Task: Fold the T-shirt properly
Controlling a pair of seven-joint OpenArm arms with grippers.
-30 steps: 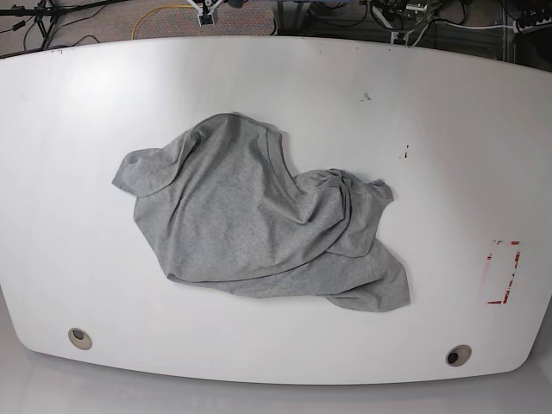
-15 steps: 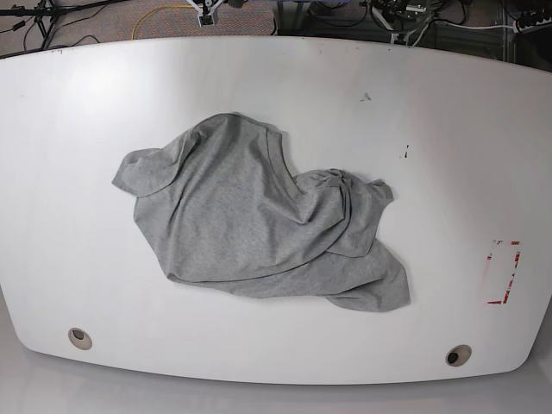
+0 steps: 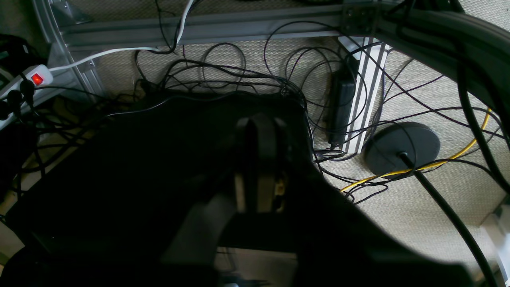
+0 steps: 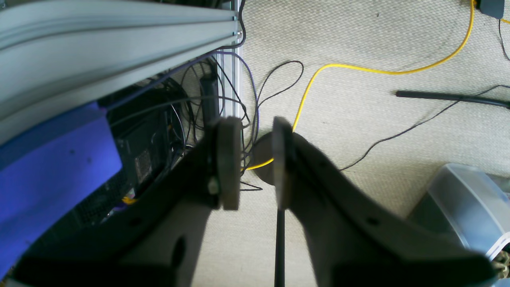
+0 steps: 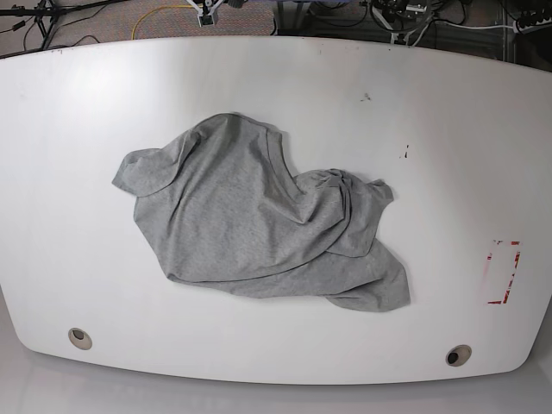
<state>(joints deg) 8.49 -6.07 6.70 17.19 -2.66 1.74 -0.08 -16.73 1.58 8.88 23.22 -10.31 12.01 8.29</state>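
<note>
The grey T-shirt (image 5: pixel 250 216) lies crumpled in a heap near the middle of the white table (image 5: pixel 431 129), one sleeve sticking out to the left; no lettering shows. Neither arm appears in the base view. In the left wrist view my left gripper (image 3: pixel 259 159) hangs over the floor and cables, its dark fingers pressed together and empty. In the right wrist view my right gripper (image 4: pixel 257 159) also hangs off the table above the carpet, its two pads a narrow gap apart with nothing between them.
A red-outlined marking (image 5: pixel 503 272) sits near the table's right edge. Two round holes (image 5: pixel 79 337) (image 5: pixel 458 354) lie near the front edge. Small dark specks (image 5: pixel 366 97) mark the far surface. Cables and stands lie on the floor behind the table.
</note>
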